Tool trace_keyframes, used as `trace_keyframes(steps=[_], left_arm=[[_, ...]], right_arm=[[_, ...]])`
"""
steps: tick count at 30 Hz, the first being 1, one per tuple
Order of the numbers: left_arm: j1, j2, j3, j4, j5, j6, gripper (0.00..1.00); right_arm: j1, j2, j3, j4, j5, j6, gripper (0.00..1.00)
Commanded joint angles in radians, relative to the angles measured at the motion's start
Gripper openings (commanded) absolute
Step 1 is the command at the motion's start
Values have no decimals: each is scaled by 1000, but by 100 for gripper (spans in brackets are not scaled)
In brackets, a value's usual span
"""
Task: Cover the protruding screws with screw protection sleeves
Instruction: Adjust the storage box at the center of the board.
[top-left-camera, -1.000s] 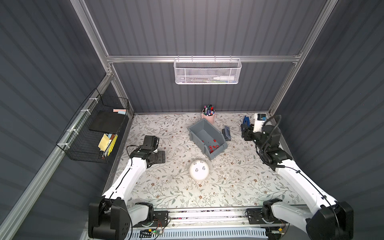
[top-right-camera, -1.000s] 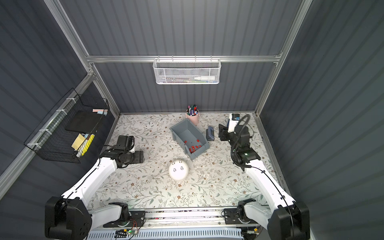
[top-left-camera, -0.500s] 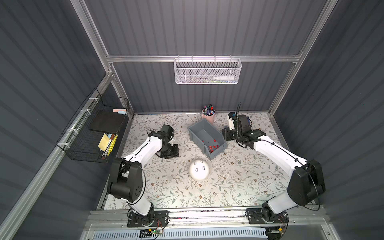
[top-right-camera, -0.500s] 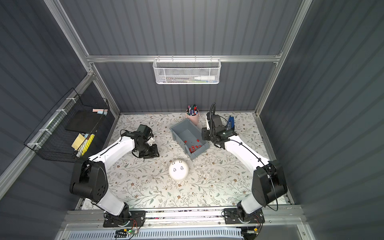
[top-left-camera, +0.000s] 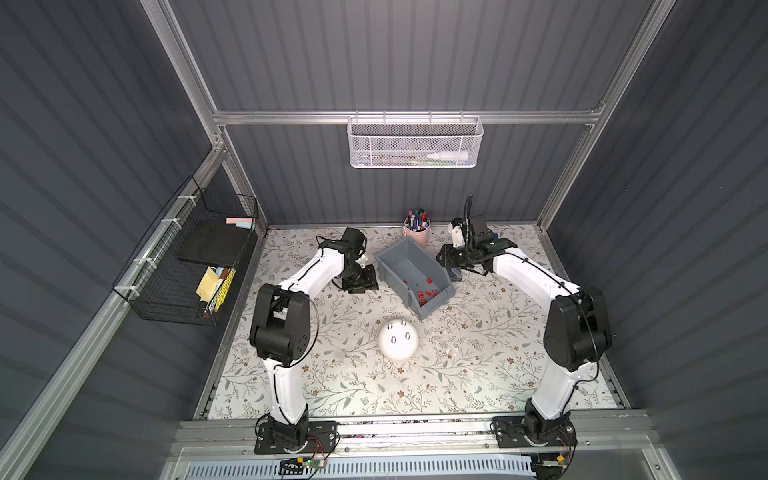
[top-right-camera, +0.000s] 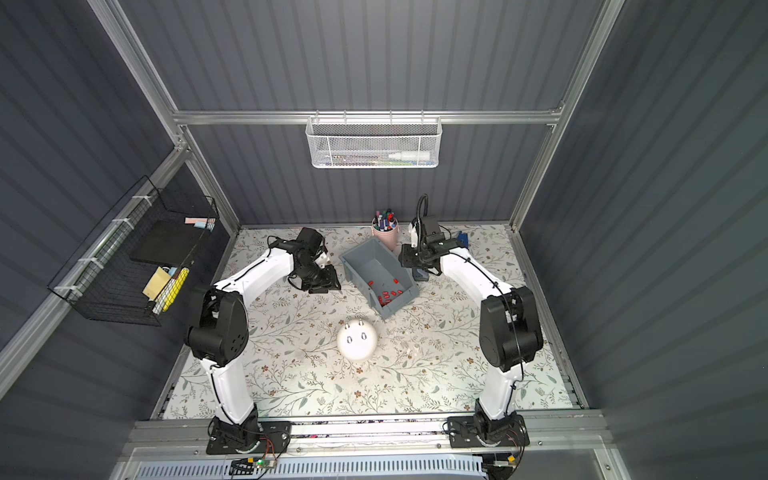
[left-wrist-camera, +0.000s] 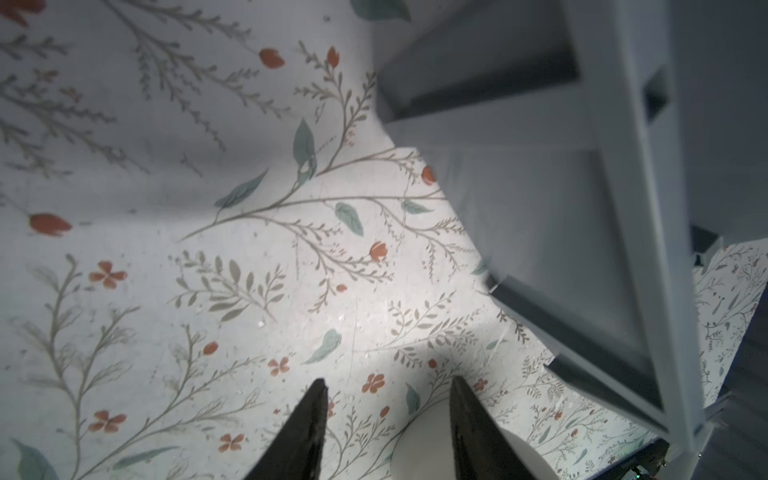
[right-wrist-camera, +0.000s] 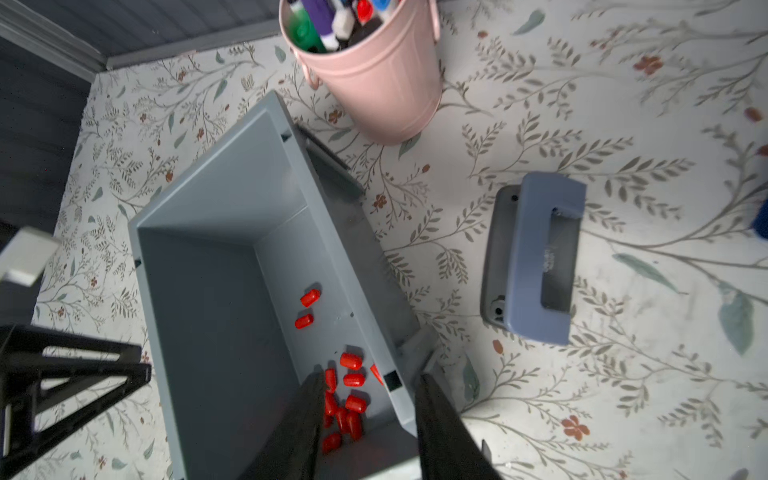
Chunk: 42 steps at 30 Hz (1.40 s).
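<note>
Currently both claws gape empty: left claw (left-wrist-camera: 387, 381) above the surface (left-wrist-camera: 166, 249), right claw (right-wrist-camera: 370, 377) over the grey bin (right-wrist-camera: 216, 270) of red sleeves (right-wrist-camera: 351, 399). 4 screws (top-left-camera: 393, 340) on the white dome (top-left-camera: 399, 352) stand bare.

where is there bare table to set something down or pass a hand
Widest free patch: table between the white dome and the front rail. Also free on both sides of the dome. Crowded at the back: grey bin, pink cup, hole punch, left gripper and right gripper sit close together.
</note>
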Motion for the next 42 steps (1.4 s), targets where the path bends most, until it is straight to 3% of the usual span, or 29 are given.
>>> trace_keyframes(steps=[1,5,10,15,20,24,29,38,42], left_arm=[[-22,17,36,-19,-22,-1,48],[-39,70,93,-18,8,-17,49],[-59,114,143,-21,57,-29,52],[-89,141,174,-16,78,-29,54],[-110,177,220,-34,81,-31,55],[-109,193,237,-41,47,-26,56],[-110,223,298,-79,48,-26,57],[-113,241,292,-74,62,-33,60],[-119,224,243,-50,74,-42,61]], right_arm=[[3,16,31,-58,-84,0,39],[4,10,4,-61,-163,-9,36],[7,-73,-133,76,-183,32,35],[9,-104,-183,99,-223,38,34],[16,-100,-192,98,-254,43,33],[50,-54,-124,25,-175,-7,33],[83,11,-68,-36,-169,-12,31],[132,23,-137,47,-247,20,27],[154,6,-171,61,-254,37,29]])
